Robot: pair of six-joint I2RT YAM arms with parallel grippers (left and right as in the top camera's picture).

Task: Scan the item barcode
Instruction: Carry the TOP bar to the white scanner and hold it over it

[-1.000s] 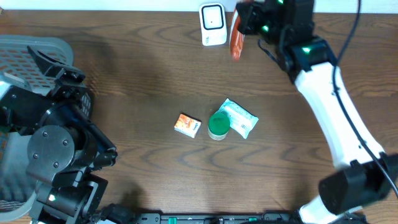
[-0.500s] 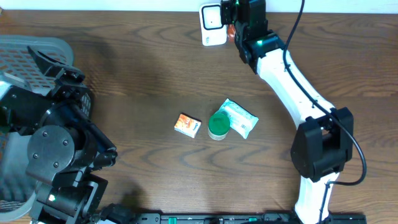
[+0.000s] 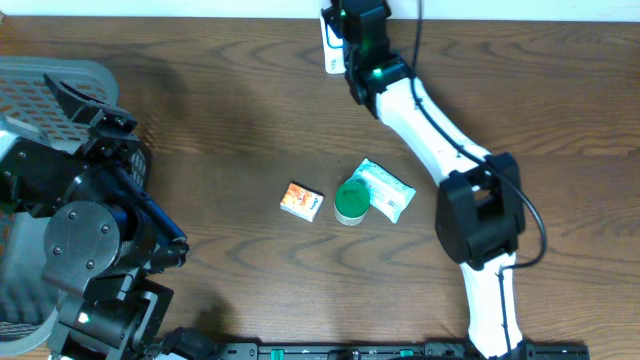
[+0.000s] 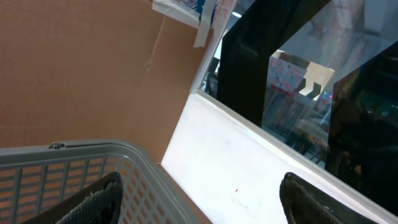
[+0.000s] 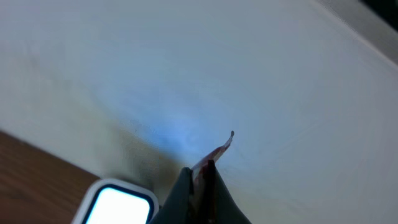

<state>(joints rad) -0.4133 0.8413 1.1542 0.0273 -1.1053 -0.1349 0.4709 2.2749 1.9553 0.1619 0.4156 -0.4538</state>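
The right hand [image 5: 200,180] is closed flat on a thin packet [image 5: 219,147], holding it at the far edge of the tabletop [image 3: 200,110], right above the scanner [image 5: 117,203]. The left hand [image 4: 199,196] is spread wide with nothing between its fingers, parked well away over the basket [image 4: 68,158]. In my judgement the step in hand is showing the code to the scanner. To do it well, the printed face has to be turned square toward the lit window and held there without wobble, near enough to read but not touching the glass. From the wrist view the packet sits edge-on beside the glowing window, so a twist of the wrist looks needed before the face can be read. I cannot tell which side carries the code. The grip should stay firm near the lower edge, because so thin a sheet will likely flop or bend if swung quickly. A small box [image 3: 301,201], a green tub [image 3: 351,201] and a white pouch [image 3: 386,190] lie mid-tabletop, clear of the work. Of the packet itself only a slim reddish-brown edge shows, rising from between the fingers and ending in a small curled tip. From above, the arm hides it.
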